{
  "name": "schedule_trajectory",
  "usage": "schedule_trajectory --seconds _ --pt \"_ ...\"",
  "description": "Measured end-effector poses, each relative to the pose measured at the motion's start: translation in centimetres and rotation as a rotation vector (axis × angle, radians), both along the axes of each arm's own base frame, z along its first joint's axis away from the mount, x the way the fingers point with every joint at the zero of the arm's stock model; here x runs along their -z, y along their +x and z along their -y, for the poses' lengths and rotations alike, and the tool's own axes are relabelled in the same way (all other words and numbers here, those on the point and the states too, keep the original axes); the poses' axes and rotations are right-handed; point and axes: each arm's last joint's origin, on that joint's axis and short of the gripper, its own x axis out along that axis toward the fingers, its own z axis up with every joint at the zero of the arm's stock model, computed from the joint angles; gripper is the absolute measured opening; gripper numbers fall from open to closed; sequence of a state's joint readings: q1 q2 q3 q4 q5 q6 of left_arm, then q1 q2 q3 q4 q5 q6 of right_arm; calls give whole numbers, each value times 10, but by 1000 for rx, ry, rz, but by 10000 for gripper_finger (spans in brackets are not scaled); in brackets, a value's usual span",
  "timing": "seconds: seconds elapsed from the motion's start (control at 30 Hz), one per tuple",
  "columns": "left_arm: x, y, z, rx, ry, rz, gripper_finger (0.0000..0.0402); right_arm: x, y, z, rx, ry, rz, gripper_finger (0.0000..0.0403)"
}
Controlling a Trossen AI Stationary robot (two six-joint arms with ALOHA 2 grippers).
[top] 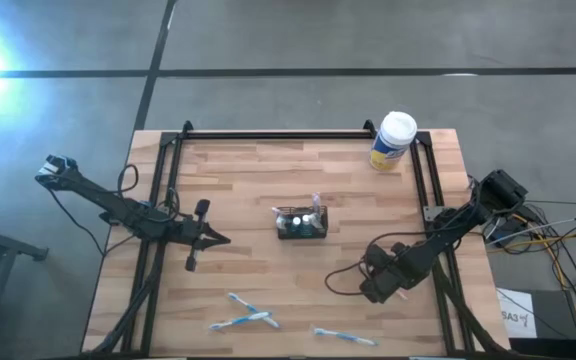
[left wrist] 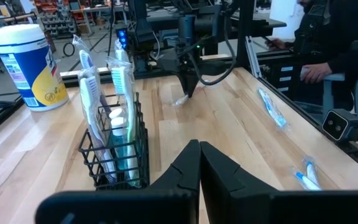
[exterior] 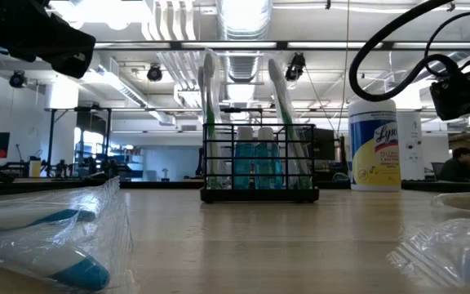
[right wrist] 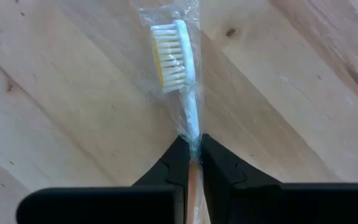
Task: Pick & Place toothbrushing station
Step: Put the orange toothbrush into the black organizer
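Station mid-table, between left claw and right claw

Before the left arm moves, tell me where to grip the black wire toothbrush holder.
Probably come from above at a short end of the black wire toothbrush holder and pinch its top rim wire. It stands upright, and two small bottles fill the middle, with bagged brushes at the two ends. The left gripper, shut, waits beside it.

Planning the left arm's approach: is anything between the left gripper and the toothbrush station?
Nothing visible. Bare table lies between the left gripper and the station. The right gripper is off to the side, shut on a wrapped toothbrush.
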State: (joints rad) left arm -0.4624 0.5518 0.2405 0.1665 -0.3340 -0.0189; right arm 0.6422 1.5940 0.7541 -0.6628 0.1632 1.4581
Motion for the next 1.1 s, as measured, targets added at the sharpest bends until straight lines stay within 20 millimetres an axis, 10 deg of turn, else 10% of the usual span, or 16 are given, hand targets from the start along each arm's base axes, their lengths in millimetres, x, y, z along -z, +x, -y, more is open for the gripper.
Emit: schedule_trajectory --seconds 0.23,0.8,1.1 --pt "0 0 0 0 0 1 14 -13 8 0 -63 -111 116 17" --pt "-5 1 0 -7 -21 45 10 -144 26 8 -249 -726 848 16" --pt "-5 1 0 -8 -18 45 16 -124 39 37 -332 -943 1065 15"
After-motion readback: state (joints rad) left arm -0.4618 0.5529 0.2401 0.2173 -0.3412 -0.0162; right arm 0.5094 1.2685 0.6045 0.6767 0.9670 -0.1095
